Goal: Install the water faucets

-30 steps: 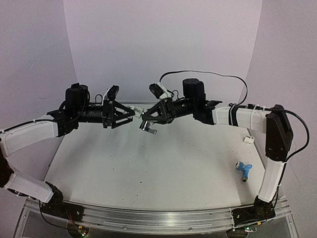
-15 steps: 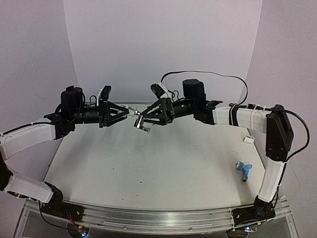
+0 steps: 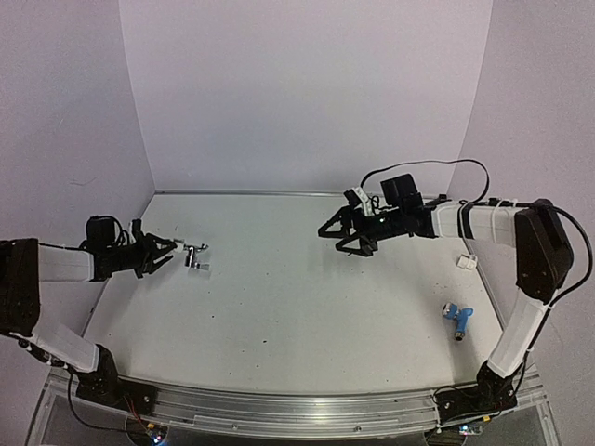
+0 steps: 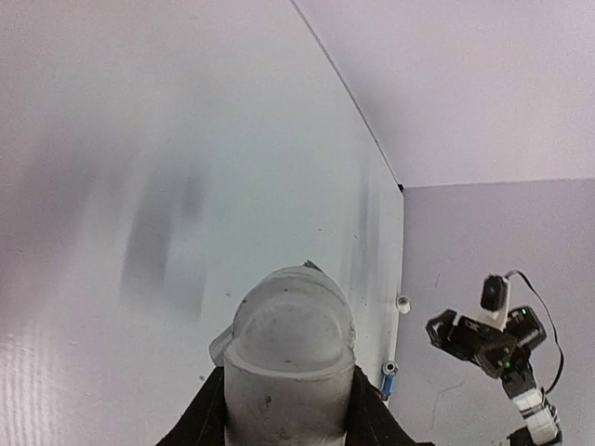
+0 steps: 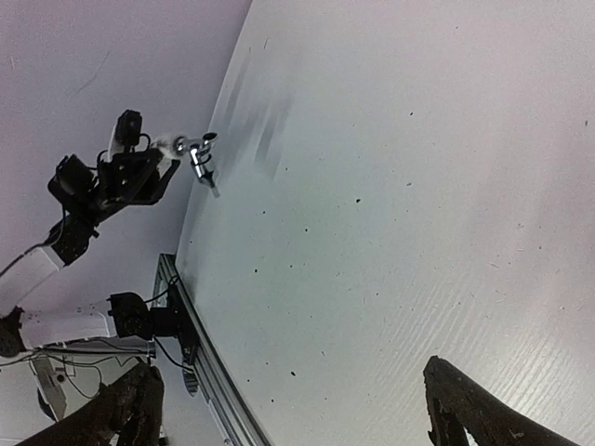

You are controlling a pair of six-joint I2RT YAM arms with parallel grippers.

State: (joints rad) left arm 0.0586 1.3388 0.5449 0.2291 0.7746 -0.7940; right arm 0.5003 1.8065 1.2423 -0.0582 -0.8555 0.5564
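Your silver faucet [image 3: 195, 256] at the left gleams like polished metal, while the fitting [image 4: 293, 358] seen from the left wrist is dull, scuffed off-white plastic. The blue faucet [image 3: 457, 317] at the near right looks matt light-blue, its end silvery metal. The table [image 3: 297, 316] is matt white, faintly ribbed and dark-speckled; the rail [image 3: 297, 406] along its near edge is brushed metal.

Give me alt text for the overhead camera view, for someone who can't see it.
Left end effector holds a white stubby fitting with a shiny silver metal faucet at its end, over the white table. Right end effector hangs open and empty; a light blue faucet lies near the right edge.
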